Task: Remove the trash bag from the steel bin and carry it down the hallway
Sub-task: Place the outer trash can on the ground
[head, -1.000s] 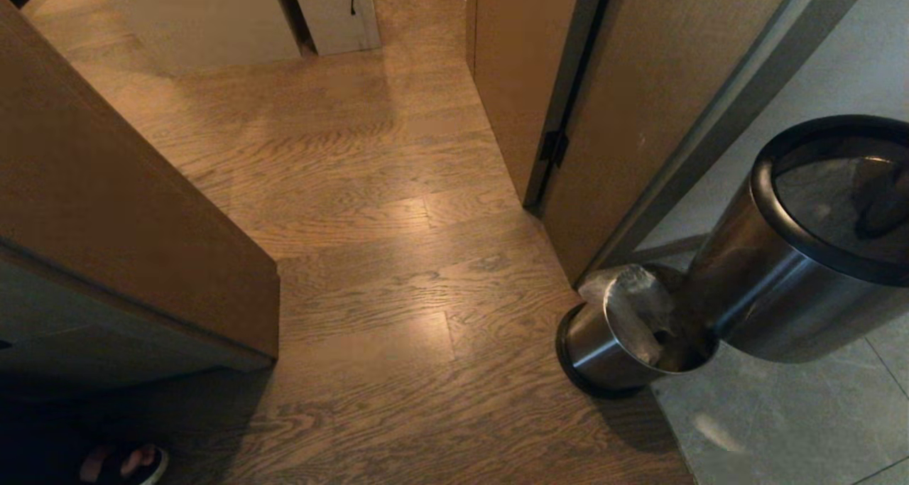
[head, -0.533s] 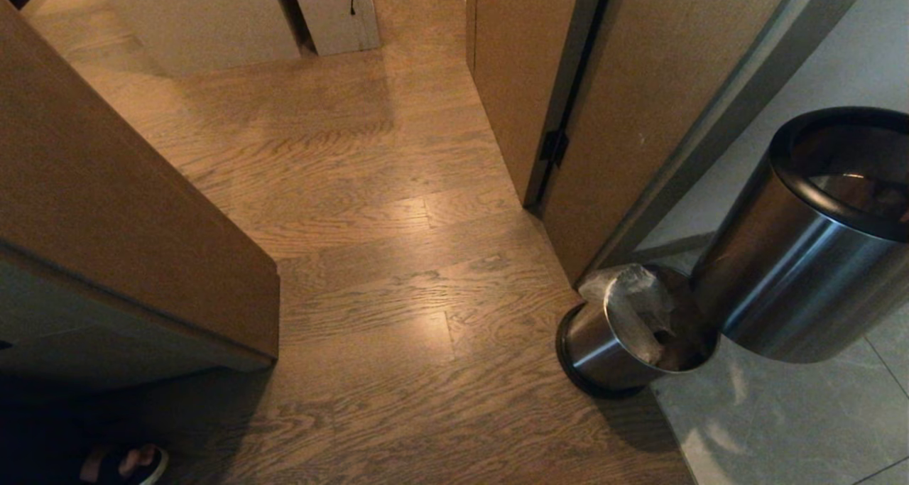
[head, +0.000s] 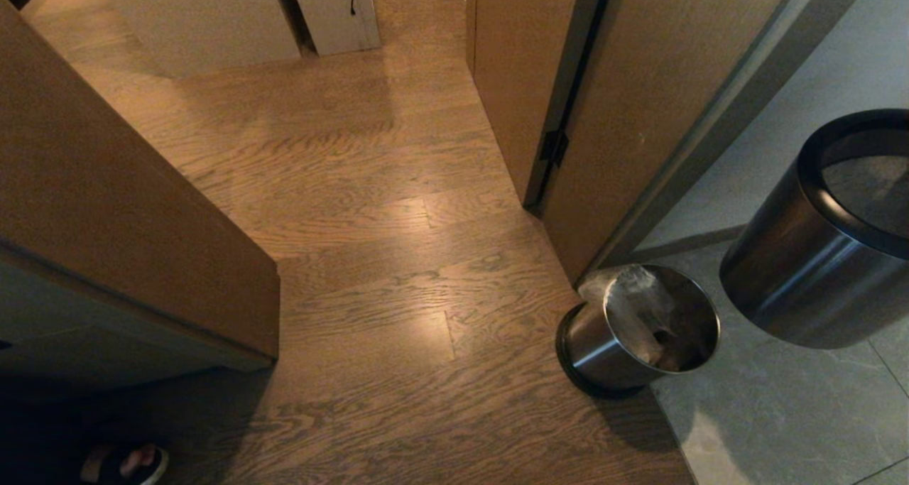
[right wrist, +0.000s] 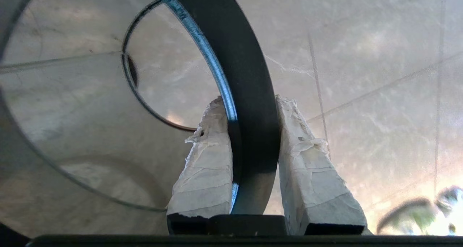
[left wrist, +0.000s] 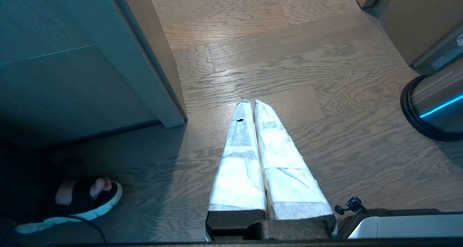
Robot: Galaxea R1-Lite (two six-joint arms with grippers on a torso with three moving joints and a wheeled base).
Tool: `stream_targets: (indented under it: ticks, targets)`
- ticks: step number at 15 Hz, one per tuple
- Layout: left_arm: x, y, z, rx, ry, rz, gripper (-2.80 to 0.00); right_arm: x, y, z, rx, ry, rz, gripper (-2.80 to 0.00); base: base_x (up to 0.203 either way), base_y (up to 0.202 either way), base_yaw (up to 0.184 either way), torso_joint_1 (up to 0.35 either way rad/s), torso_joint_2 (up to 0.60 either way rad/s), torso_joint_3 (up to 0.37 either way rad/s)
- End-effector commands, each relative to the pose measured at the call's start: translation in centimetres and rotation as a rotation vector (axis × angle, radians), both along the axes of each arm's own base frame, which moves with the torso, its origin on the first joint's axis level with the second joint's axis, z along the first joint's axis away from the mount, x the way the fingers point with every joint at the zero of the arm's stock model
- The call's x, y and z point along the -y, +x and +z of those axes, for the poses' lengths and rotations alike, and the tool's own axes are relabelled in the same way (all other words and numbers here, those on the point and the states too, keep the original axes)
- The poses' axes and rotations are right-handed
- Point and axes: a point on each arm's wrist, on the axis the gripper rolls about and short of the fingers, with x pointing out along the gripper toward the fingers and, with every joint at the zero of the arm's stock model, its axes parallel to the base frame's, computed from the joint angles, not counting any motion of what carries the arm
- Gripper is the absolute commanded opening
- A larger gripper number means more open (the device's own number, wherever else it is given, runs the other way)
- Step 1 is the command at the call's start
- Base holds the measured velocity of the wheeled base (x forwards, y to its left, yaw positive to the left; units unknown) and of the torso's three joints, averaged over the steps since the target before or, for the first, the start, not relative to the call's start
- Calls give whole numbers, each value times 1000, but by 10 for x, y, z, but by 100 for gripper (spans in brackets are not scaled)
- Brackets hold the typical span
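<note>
The steel bin [head: 625,343] stands at the seam where the brown wood-plank floor [head: 398,272] meets the grey floor tiles [head: 781,414], just beside the corner of the wooden door frame [head: 639,116]. Its top is open, and the trash bag [head: 635,307] is still inside, its crinkled translucent plastic lying against the inner wall and over the rim on the side nearest the door frame.

The removable top section [head: 817,258] of the bin, a steel sleeve with a black rim, hangs tilted in the air to the right of the bin, clear of it and above the tiles. The right pincer [right wrist: 253,106] is clamped on that black rim: one taped finger sits inside the ring and the other outside, with the rim squeezed between them. The arm behind it is out of the head view.

The left pincer [left wrist: 251,104] is closed on nothing, its two taped fingers pressed together and pointing down at the wood planks, well to the left of the bin. A person's sandalled foot [left wrist: 90,192] rests on the planks farther left of the bin.
</note>
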Motion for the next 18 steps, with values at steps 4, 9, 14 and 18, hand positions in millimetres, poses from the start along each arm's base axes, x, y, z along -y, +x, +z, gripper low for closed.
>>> stream_targets:
  ticks: [4, 9, 14, 18]
  targets:
    - [0, 0, 0, 0, 0, 1, -280, 13, 16, -18, -40, 42, 0, -280, 0, 0, 0, 0, 0, 0]
    - [0, 0, 0, 0, 0, 0, -280, 43, 59, -44, 0, 37, 33, -280, 0, 0, 0, 0, 0, 0]
    - [0, 0, 0, 0, 0, 1, -280, 61, 90, -81, -30, 71, 41, -280, 0, 0, 0, 0, 0, 0]
    - [0, 0, 0, 1, 0, 1, -280, 79, 120, -118, -27, 66, 47, -280, 0, 0, 0, 0, 0, 0]
